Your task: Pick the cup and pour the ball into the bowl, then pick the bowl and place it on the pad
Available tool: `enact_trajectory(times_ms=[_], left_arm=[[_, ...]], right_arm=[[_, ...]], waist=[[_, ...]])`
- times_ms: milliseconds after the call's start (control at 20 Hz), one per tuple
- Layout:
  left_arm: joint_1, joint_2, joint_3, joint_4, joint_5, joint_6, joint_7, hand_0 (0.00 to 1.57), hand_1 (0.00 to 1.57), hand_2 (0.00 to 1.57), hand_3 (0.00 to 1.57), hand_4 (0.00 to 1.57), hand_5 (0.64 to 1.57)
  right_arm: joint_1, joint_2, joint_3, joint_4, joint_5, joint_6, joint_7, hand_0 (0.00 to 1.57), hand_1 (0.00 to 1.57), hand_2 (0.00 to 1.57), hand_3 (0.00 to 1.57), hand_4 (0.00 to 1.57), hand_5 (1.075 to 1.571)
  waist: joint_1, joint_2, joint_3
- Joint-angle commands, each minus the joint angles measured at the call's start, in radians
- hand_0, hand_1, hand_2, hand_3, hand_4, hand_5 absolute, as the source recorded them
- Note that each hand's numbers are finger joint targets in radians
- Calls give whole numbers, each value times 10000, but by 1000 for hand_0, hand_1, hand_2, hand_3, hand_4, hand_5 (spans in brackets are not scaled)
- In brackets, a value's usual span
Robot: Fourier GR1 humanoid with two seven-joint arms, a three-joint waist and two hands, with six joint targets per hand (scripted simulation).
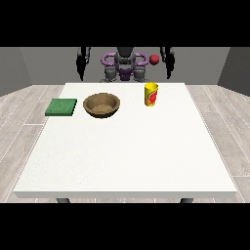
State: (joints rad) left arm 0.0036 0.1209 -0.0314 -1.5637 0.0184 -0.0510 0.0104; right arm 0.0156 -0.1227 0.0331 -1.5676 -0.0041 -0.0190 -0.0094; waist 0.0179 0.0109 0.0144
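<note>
**Desk inventory: cup, ball, bowl, pad, two robot hands**

Cup [151, 94]: yellow with a red mark on its side, standing upright on the desk [127, 156], long axis vertical, open mouth facing up. It sits at the far side of the desk, right of centre.

Ball [154, 59]: red, seen above and beyond the cup, apart from it, just left of the arm at the view's right. It lies against the background behind the far edge of the desk; whether anything supports it cannot be told.

Bowl [101, 105]: brown, round, upright with its opening up, on the desk left of the cup and well apart from it.

Pad [61, 107]: green, flat, square-edged, lying at the far left of the desk, just beside the bowl but not touching it.

Robot hand at the view's right [169, 71]: black, hanging down beside the robot's body beyond the far edge of the desk, arm near vertical. It holds nothing; the lie of its fingers cannot be told.

Robot hand at the view's left [81, 72]: black, likewise hanging down with the arm near vertical, beyond the desk's far edge, well apart from the bowl and pad. It holds nothing; finger state cannot be told.
</note>
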Motion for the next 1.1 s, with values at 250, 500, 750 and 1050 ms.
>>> enact_trajectory(times_ms=[250,500,750,1050], left_arm=[[-131,489,214,-1103,161,-74,974,0,0,0,0,0,1557],[-737,500,1794,-1777,2035,-120,1535,0,0,0,0,0,1554],[-714,808,2624,-1444,2465,-447,934,0,0,0,0,0,1547],[-1818,745,2703,-63,1864,-413,-823,0,0,0,0,0,1528]], right_arm=[[-117,-435,-201,-1087,-127,13,1020,0,0,0,0,0,1569],[-228,-1807,-2320,-1274,-2748,1815,1424,0,0,0,0,0,1570],[427,-1344,-2475,-1395,-2993,2273,548,0,0,0,0,0,1569],[-761,-922,-2039,-1019,-2172,1796,54,0,0,0,0,0,1570]], waist=[[-3,-2833,-139],[-251,-1821,-145],[-572,-1142,-145],[-611,339,-147]])
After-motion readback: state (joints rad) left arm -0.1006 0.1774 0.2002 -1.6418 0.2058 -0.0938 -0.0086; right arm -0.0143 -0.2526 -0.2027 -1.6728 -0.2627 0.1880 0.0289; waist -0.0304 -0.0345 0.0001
